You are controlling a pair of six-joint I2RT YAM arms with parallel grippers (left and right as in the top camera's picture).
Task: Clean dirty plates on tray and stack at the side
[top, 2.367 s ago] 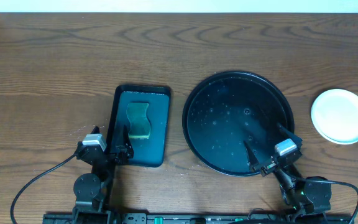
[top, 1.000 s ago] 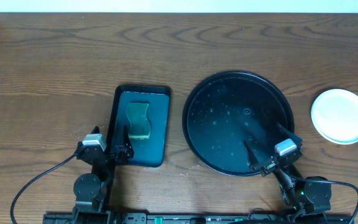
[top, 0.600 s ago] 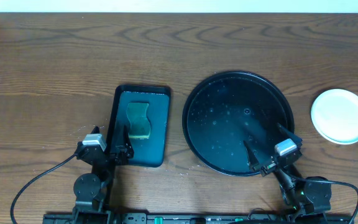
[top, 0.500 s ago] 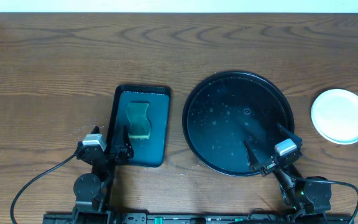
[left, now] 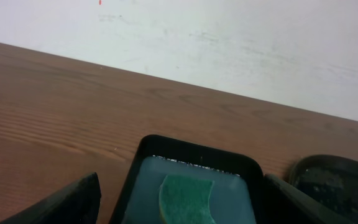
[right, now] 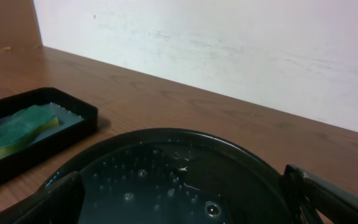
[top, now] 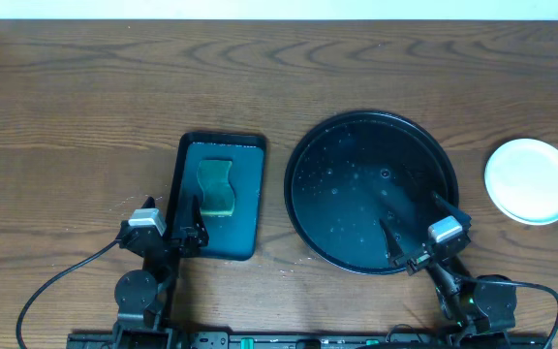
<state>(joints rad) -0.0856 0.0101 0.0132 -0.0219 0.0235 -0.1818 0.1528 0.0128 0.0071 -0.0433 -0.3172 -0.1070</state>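
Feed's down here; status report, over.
Left end effector and right end effector open, empty. Tray wet, nothing on it. White plate on tabletop beside it. Nothing blocking.

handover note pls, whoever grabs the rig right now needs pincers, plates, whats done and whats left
left pincer: open, empty, at the near end of the teal tray.
right pincer: open, empty, over the near rim of the tray.
tray: wet, no plates on it.
plates: on the table right of the tray, a white one on top; how many lie under it cannot be told.
sponge: in the teal tray.
done: tray cleared, plates at the side.
left: probably nothing; check the stack count.
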